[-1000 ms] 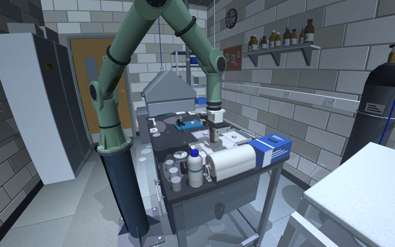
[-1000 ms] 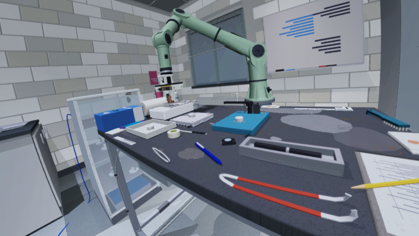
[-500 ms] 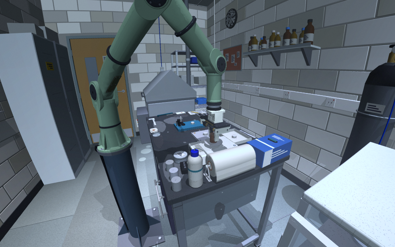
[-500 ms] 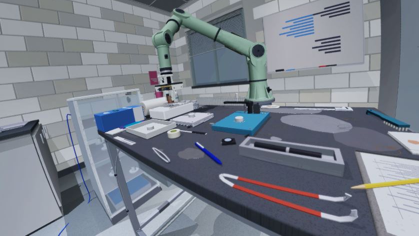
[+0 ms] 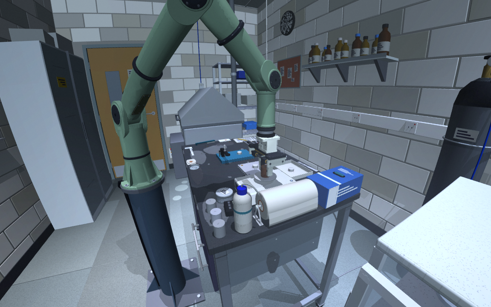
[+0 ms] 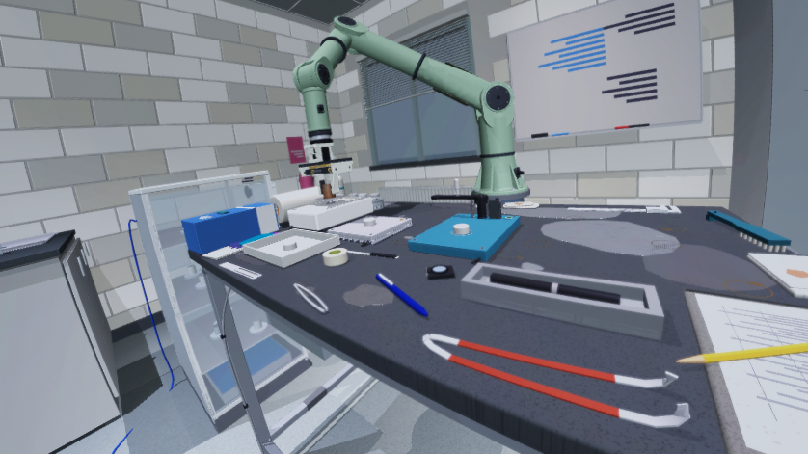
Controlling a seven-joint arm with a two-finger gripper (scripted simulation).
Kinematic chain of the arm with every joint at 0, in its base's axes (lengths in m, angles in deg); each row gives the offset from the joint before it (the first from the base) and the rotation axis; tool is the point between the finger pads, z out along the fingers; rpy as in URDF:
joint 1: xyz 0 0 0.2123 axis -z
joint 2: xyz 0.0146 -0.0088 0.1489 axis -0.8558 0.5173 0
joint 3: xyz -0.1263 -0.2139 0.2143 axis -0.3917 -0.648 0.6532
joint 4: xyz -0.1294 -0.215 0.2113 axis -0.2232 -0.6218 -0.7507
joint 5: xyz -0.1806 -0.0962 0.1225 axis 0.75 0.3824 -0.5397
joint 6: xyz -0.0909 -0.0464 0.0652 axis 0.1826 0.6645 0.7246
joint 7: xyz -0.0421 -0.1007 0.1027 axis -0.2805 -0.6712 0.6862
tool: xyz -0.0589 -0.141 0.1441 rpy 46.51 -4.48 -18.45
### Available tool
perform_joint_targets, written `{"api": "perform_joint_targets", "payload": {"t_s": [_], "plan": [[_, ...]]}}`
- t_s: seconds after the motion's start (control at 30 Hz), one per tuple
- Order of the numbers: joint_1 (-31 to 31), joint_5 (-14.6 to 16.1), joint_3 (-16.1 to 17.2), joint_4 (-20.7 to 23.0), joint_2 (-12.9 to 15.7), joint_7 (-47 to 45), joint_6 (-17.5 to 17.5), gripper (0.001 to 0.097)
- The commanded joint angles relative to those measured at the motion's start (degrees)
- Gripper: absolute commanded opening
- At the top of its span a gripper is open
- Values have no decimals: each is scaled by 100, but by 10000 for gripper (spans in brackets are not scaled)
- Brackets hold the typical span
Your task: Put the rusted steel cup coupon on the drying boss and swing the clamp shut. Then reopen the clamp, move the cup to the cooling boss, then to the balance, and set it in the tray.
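Note:
The rusted steel cup coupon (image 5: 266, 169) (image 6: 327, 189) stands upright on the round pan of the white balance (image 5: 264, 179) (image 6: 331, 211), near the bench end by the paper roll. My gripper (image 5: 265, 166) (image 6: 329, 186) is straight above it with the fingers around the cup, and it is open. The blue drying plate (image 5: 233, 155) (image 6: 465, 234) with its white boss and black clamp lever lies further along the bench. The white tray (image 5: 290, 169) (image 6: 291, 247) sits beside the balance, holding only its small round boss. A perforated white cooling plate (image 6: 370, 227) lies between tray and blue plate.
Behind the balance stands the brick wall with a socket rail. A white paper roll (image 5: 287, 200), a blue box (image 5: 336, 185) and a white bottle (image 5: 242, 209) crowd the bench end. Pens, tape, red-and-white tongs (image 6: 554, 379) and a grey pen tray (image 6: 563, 298) lie elsewhere.

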Motion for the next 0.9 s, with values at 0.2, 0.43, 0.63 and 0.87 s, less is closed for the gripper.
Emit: {"api": "perform_joint_targets", "payload": {"t_s": [0.2, 0.43, 0.63, 0.87], "plan": [[0, 0, 4, 3, -6, 0, 0, 558], [3, -11, 11, 7, -15, -9, 11, 558], [18, -64, 46, 25, -56, -50, 60, 558], [43, -157, 107, 61, -127, -123, 149, 558]]}}
